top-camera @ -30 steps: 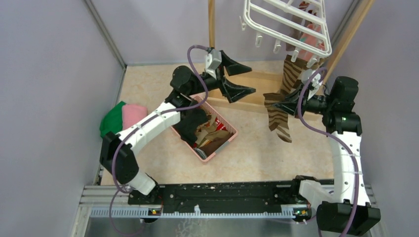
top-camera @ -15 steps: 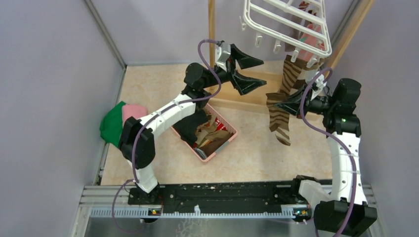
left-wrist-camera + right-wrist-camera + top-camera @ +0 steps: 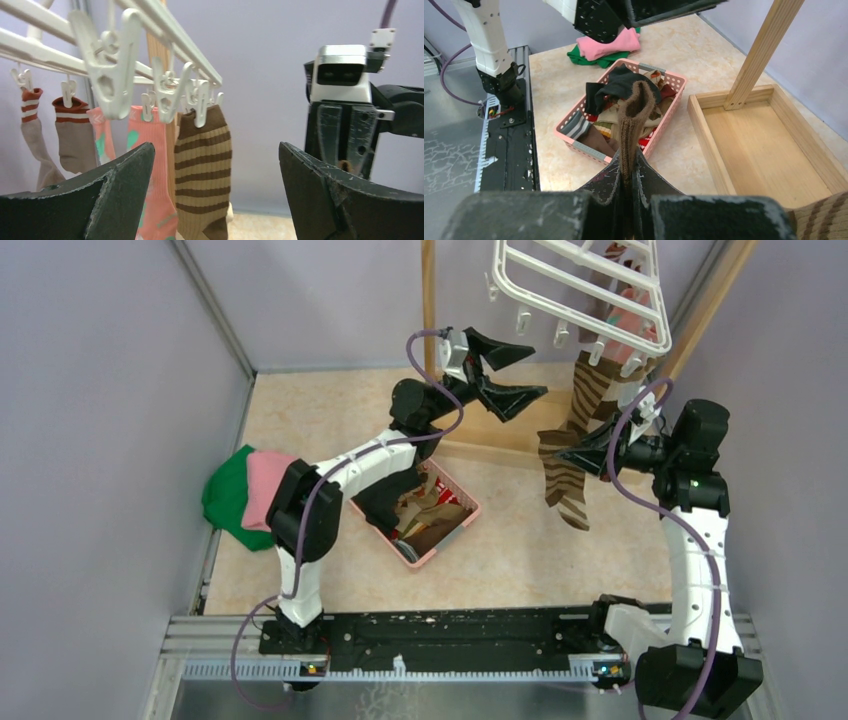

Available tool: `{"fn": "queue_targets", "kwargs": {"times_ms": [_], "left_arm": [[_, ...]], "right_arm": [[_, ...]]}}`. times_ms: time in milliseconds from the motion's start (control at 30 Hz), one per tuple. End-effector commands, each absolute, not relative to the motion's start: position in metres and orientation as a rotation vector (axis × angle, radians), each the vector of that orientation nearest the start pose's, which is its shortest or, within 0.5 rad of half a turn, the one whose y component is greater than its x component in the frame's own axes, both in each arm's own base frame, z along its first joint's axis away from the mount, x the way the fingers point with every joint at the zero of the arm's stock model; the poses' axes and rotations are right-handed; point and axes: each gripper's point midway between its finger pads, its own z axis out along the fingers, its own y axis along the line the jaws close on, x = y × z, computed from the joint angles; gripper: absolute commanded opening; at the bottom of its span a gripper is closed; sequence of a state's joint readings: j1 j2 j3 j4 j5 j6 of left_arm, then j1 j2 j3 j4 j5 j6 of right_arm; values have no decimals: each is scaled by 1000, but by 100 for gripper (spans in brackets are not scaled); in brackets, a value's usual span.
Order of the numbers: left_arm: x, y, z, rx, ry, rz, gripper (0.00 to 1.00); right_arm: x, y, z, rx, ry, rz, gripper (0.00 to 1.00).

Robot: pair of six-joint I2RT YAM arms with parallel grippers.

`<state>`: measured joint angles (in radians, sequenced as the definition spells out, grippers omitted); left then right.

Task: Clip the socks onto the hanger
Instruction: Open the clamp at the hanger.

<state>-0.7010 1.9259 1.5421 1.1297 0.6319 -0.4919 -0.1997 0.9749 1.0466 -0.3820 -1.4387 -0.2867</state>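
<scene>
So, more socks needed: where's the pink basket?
In the top view, the pink basket sits mid-table beneath the left arm, left of the hanging striped sock.

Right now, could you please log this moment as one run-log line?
left pincer: open, facing hanger | right pincer: shut on striped sock, off the table | basket: more socks inside | step: clipping pending

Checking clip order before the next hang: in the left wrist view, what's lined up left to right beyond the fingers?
Under the hanger: grey-red sock → second grey-red sock → pink socks → striped sock → right end effector.
</scene>
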Motion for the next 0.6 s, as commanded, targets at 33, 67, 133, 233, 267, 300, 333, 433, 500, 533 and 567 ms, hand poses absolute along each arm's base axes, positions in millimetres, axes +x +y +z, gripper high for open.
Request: {"fn": "queue_targets", "kwargs": {"times_ms": [33, 67, 133, 233, 267, 300, 333, 433, 500, 533, 567], "left_arm": [[341, -437, 465, 653, 696, -1365, 99], [343, -438, 467, 645, 687, -1372, 99], [346, -439, 471, 637, 668, -1382, 99], [351, -442, 475, 617, 653, -1398, 99], [353, -442, 477, 611, 646, -1407, 98], [354, -443, 478, 606, 641, -1419, 98], [355, -443, 481, 602, 627, -1427, 98], [357, -445, 485, 598, 609, -1445, 98], [358, -447, 487, 597, 602, -1458, 98], [358, -447, 488, 596, 598, -1465, 98], [358, -448, 490, 596, 592, -1471, 98]], "right_arm": [[229, 129, 344, -1010, 1348, 951, 0], [229, 129, 344, -1011, 1348, 951, 0], [229, 129, 343, -1011, 1348, 954, 0], [228, 129, 343, -1012, 1347, 957, 0], [228, 129, 343, -1013, 1347, 959, 0], [228, 129, 344, -1015, 1345, 958, 0], [228, 129, 344, -1016, 1344, 956, 0], [227, 129, 343, -1016, 1345, 960, 0], [227, 129, 343, -1016, 1344, 961, 0], [227, 129, 344, -1017, 1343, 960, 0], [227, 129, 344, -1018, 1342, 960, 0]]}}
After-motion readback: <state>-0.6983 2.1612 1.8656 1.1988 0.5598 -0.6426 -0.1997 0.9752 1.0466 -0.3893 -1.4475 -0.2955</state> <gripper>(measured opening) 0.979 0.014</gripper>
